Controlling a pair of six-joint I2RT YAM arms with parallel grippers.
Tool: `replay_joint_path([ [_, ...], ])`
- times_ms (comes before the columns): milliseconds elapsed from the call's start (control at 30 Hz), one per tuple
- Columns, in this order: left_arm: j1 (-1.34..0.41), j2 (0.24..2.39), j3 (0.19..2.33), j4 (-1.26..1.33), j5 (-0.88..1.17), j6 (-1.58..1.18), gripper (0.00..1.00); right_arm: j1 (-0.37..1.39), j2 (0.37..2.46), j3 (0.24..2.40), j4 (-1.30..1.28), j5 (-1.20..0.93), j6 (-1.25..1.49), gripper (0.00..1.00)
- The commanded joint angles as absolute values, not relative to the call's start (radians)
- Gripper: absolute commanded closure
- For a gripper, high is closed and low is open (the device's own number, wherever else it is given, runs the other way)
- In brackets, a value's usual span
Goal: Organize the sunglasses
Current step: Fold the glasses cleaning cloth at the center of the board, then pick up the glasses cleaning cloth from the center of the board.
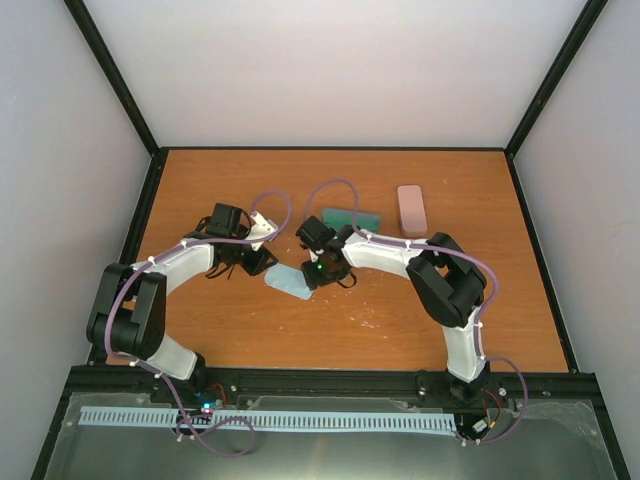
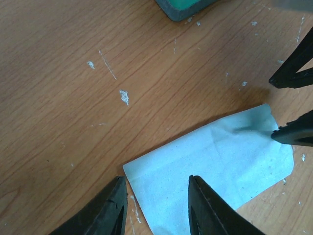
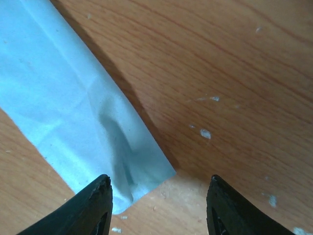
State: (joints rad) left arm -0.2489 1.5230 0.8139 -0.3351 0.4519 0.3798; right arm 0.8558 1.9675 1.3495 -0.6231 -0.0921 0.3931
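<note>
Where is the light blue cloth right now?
The folded light-blue cloth lies on the wooden table near the middle of the top view, between the left gripper and the right gripper.

A robotics lab test cell: a wood-grain desk (image 1: 250, 320) is boxed in by plain white panels (image 1: 330, 70) set in black frame posts (image 1: 118, 75). Along the bottom of the frame, a left arm (image 1: 135, 315) and a right arm (image 1: 450, 290) are bolted to a black rail (image 1: 330, 378), with looping purple cables (image 1: 345, 183) and a white slotted cable duct (image 1: 300, 420)
</note>
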Motion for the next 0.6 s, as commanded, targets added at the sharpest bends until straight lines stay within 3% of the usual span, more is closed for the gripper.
replay_joint_path([
  [0, -0.253, 1.528, 0.842, -0.324, 0.447, 0.380, 0.64, 0.854, 2.021, 1.396, -0.649, -0.117, 0.410, 0.48],
  [167, -0.253, 1.523, 0.832, -0.317, 0.446, 0.376, 0.64, 0.854, 2.057, 1.418, -0.661, -0.131, 0.407, 0.53],
  [300, -0.253, 1.522, 0.830, -0.313, 0.441, 0.374, 0.65, 0.856, 2.072, 1.420, -0.677, -0.147, 0.407, 0.74],
  [500, -0.252, 1.536, 0.833, -0.308, 0.444, 0.376, 0.65, 0.860, 2.074, 1.405, -0.692, -0.152, 0.412, 0.96],
  [567, -0.253, 1.550, 0.838, -0.311, 0.450, 0.377, 0.65, 0.860, 2.071, 1.402, -0.694, -0.136, 0.414, 0.97],
])
